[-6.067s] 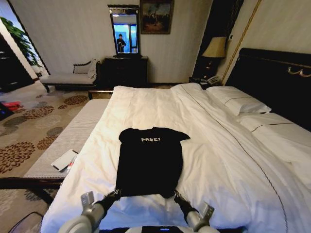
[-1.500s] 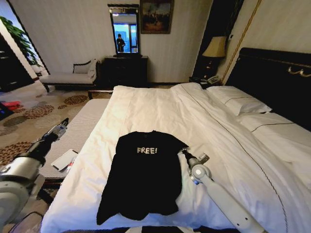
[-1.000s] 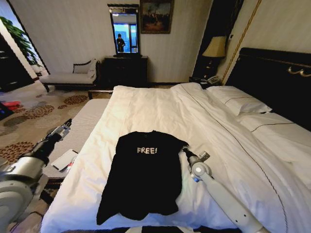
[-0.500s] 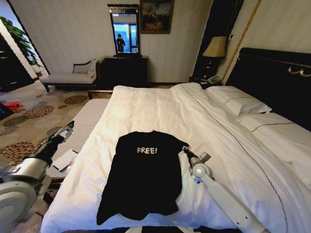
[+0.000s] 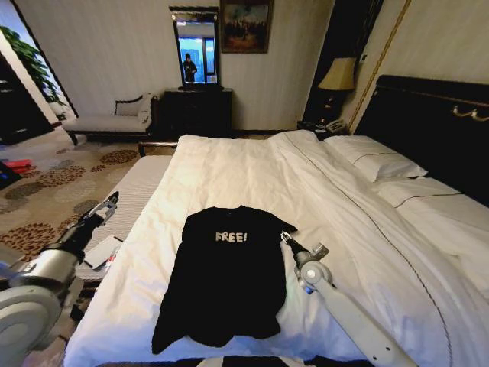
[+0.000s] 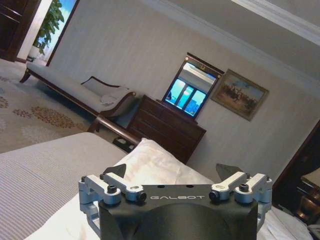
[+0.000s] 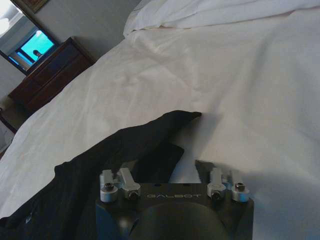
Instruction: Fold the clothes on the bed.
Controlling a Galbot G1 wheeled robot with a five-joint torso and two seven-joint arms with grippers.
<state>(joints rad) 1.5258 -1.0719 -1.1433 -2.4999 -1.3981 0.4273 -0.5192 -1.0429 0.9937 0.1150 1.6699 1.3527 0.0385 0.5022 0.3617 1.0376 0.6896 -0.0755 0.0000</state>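
My right gripper [image 5: 283,238], fingers spread, sits at the T-shirt's [image 5: 225,271] right sleeve; my left gripper [image 5: 111,200], also spread, hangs well left of it, off the bed [image 5: 252,168].

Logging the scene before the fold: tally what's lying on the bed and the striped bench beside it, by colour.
Black: 1, the soft black short-sleeved T-shirt with white lettering
White: 3, two white pillows on the large white-sheeted bed, and one flat white booklet or device on the bench
Total: 4
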